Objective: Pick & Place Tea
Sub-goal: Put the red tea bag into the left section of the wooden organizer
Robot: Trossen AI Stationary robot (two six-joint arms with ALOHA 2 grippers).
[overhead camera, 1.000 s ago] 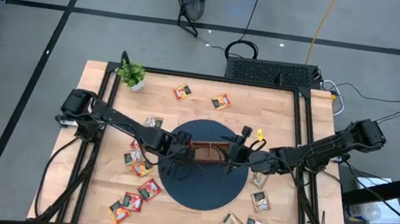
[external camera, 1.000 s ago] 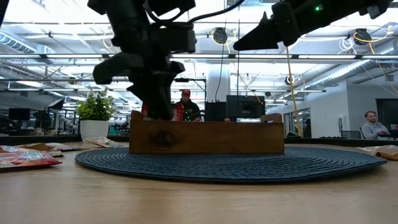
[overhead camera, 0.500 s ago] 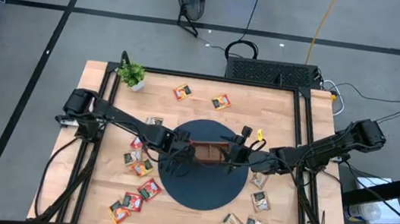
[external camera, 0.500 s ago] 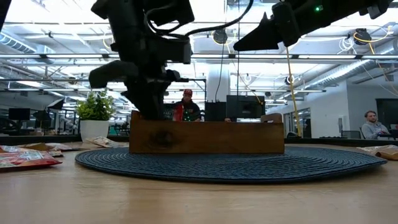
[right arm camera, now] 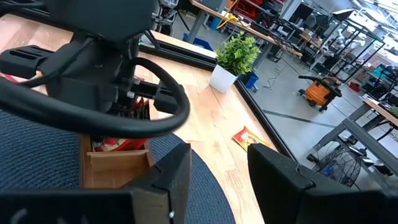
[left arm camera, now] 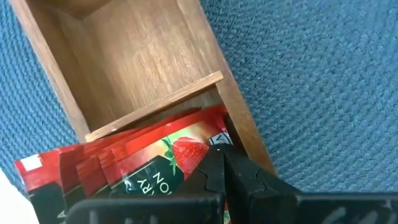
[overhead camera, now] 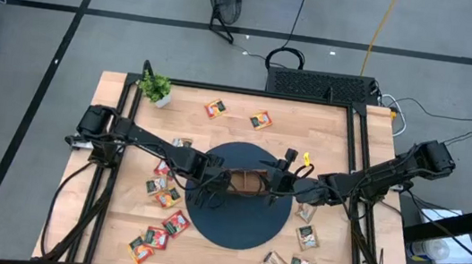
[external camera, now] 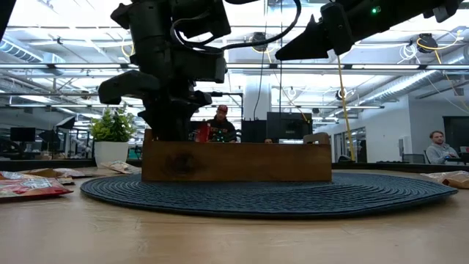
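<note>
Tea sachets, the red strawberry ones, stood packed on edge in the end compartment, and the left pincer was right down among them. Its fingers were pressed together, tips resting on the front sachet. Whether a thin edge was nipped between them, I could not tell. Just beyond the tips, past a thin divider, the next compartment of the wooden tray lay bare.

And here was the change: over the last second that wrist had turned, and the tray had slid a touch sideways on the blue mat under it. That looked like the pincer leaning on the tray wall, not a clean drop. So I judged this sachet as good as placed, but the withdrawal wanted care, straight up and off, or the tray would get dragged further.

Farther out, the right pincer hung partly open above the tray's opposite end, waiting. Out on the bench, loose sachets lay scattered to both sides of the arms, with two more near the potted plant. Plenty left to fetch.
</note>
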